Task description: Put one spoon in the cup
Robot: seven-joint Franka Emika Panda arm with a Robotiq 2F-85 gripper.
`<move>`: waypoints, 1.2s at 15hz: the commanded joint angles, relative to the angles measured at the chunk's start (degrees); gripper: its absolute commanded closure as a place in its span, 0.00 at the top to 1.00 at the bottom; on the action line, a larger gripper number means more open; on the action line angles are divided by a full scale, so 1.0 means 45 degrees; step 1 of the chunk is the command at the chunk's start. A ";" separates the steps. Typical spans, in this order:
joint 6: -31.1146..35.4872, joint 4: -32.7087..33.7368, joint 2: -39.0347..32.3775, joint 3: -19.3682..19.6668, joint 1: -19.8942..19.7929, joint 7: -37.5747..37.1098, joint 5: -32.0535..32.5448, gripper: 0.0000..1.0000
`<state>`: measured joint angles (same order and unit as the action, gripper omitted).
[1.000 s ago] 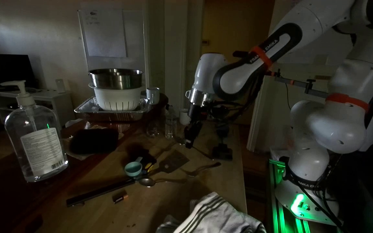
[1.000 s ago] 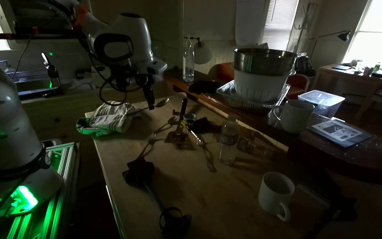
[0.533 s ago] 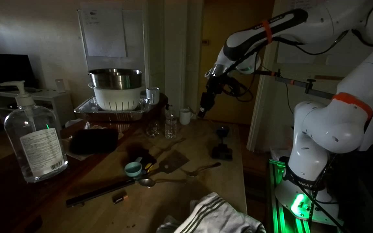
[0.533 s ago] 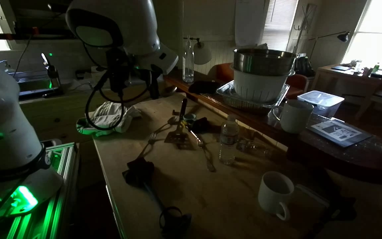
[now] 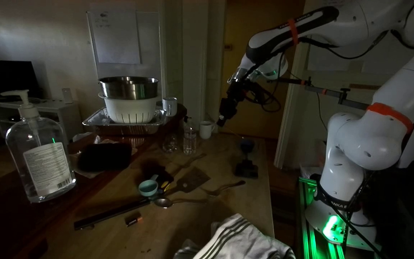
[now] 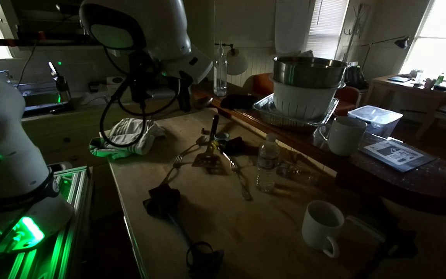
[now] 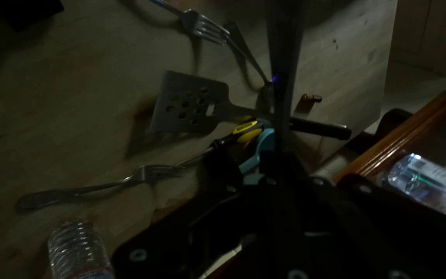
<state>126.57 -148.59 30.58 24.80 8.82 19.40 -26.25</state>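
The cup, small, round and teal, stands on the wooden table in both exterior views (image 5: 148, 188) (image 6: 222, 136). In the wrist view the cup (image 7: 267, 141) is partly hidden behind my fingertips. My gripper (image 5: 221, 120) (image 6: 184, 101) is high above the table and shut on a metal spoon. The held spoon's bowl (image 6: 203, 101) sticks out on one side of the fingers. Its blurred grey handle (image 7: 285, 50) runs up the wrist view from the fingertips (image 7: 279, 157). Another spoon (image 5: 163, 203) lies on the table beside the cup.
A spatula (image 7: 192, 104), a yellow-black screwdriver (image 7: 246, 131) and two forks (image 6: 177, 161) (image 6: 234, 166) lie near the cup. A clear water bottle (image 6: 267, 166), a white mug (image 6: 322, 226), a dark stand (image 5: 247, 169) and a striped towel (image 5: 243, 241) are also on the table.
My gripper has risen well above the table with the spoon and tilted, mostly between one second and half a second ago. Since then it has shifted only slightly. The cup has not moved.
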 commanded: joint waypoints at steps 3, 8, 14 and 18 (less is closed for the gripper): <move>-0.0927 0.3678 -0.3384 -0.0482 -0.1836 -0.2096 -0.0368 0.02; -0.3288 0.7478 -0.7017 0.0735 -0.2308 -0.3113 -0.1510 0.02; -0.6208 1.1380 -1.1069 -0.0392 -0.5835 -0.3785 -0.4675 0.02; -0.7044 1.2884 -1.2592 -0.1144 -0.7398 -0.5097 -0.6257 0.02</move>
<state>98.51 -96.89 -20.86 22.51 -20.13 1.42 -49.52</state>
